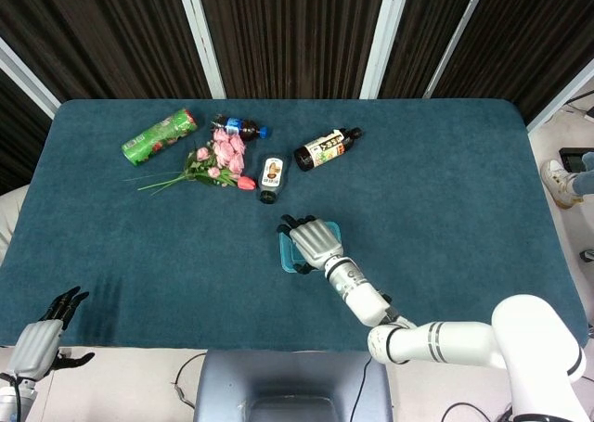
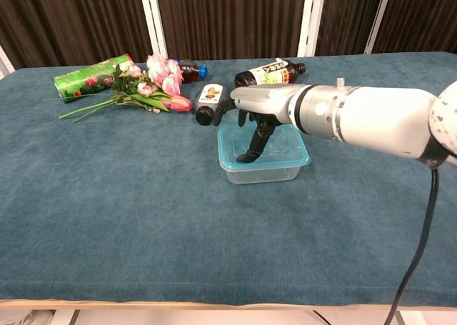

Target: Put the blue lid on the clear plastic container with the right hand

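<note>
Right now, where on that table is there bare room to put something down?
The right third of the table is bare, as is the near-left stretch. It is crowded at the far left: green can, flowers, three bottles. The right hand covers the container.

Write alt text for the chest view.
The robot's right hand presses a fingertip down on the blue lid seated on the clear plastic container, on a teal table. Behind lie pink flowers, a green can and three bottles.
</note>
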Motion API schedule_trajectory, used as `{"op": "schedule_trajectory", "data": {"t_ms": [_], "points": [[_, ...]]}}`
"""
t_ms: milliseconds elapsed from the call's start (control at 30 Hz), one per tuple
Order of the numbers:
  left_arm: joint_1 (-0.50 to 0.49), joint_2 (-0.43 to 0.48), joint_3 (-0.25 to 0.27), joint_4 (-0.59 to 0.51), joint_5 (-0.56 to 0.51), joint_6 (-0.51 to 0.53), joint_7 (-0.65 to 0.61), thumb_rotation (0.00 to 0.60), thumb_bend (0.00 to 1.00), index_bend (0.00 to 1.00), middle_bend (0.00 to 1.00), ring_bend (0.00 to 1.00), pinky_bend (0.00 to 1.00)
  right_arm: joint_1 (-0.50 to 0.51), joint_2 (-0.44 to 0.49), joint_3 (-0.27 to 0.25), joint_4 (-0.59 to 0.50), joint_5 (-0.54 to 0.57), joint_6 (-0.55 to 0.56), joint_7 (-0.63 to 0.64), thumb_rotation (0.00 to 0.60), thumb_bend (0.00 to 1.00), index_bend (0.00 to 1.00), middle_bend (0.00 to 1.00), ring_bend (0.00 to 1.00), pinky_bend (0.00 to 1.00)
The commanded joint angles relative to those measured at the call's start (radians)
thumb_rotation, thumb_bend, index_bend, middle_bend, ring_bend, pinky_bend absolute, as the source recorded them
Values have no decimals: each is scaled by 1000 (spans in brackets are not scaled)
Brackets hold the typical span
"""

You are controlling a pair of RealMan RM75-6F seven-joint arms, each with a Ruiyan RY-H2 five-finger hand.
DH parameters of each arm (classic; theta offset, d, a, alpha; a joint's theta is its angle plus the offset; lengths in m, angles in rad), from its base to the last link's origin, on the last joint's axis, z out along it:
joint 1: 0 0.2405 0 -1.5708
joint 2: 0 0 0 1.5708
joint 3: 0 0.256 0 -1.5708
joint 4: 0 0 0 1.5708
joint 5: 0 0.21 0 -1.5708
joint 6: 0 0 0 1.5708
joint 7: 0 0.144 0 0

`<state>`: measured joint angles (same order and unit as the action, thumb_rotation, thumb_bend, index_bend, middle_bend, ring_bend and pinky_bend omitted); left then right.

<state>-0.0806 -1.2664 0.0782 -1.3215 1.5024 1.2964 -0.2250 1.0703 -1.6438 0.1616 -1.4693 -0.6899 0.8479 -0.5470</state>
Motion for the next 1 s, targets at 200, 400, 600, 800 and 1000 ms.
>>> {"op": "schedule_trajectory", "data": {"t_ms": [200,400,600,800,1000], "points": [[0,-1,-1,0,1,0,0,600,488,110,19,0,353,-4,-2,-6,12,3,-9,6,600,389,345,210,290,331],[-1,0,-1,-1,0,-1,3,600,487,111,20,0,353,-5,-9,-11,29,5,-22,13,600,388,345,210,290,331],[-1,1,-1,-3,0,-2,0,600,487,111,21,0,353,-5,-11,-17,36,7,-28,12,600,389,344,210,291,331],[-3,1,-1,-2,1,-3,-1,600,486,110,21,0,353,-7,-8,-21,35,8,-29,12,600,388,344,210,290,331],[-3,2,-1,-4,1,-3,-1,600,487,112,21,1,354,-20,10,-13,5,-19,-10,31,600,389,343,210,291,331]]}}
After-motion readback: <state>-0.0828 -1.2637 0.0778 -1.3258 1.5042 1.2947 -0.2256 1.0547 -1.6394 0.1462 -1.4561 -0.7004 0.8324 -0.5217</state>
